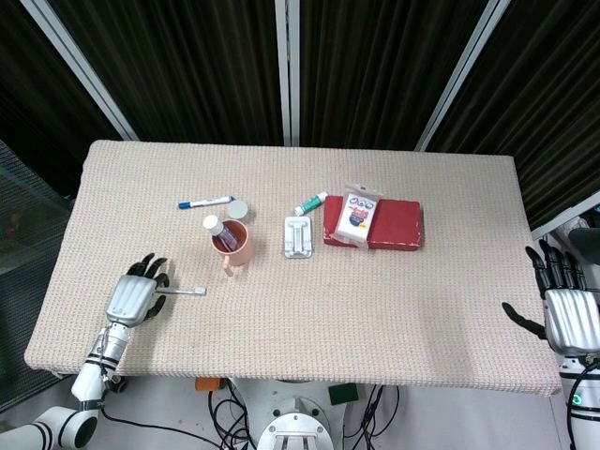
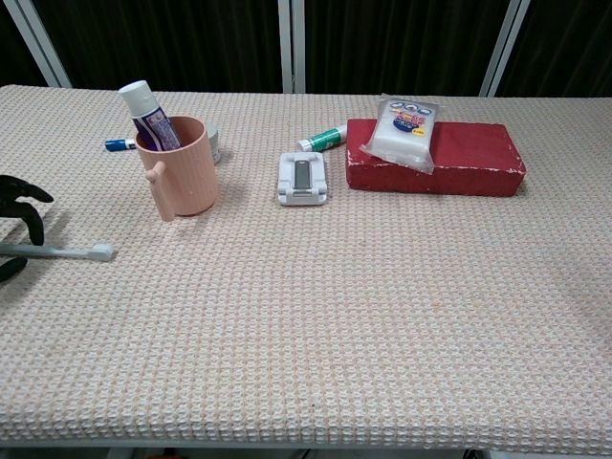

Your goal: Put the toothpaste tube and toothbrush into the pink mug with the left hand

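Dark curtains (image 1: 187,66) behind beige table (image 1: 375,300)

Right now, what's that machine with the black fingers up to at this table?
It is tidying wash things into a pink mug. The toothpaste tube already stands in the mug. The toothbrush lies flat on the table, and the left robot hand is over its handle end with fingers spread around it; whether it grips the handle yet is unclear. The right robot hand sits idle and open at the table's right edge, holding nothing.
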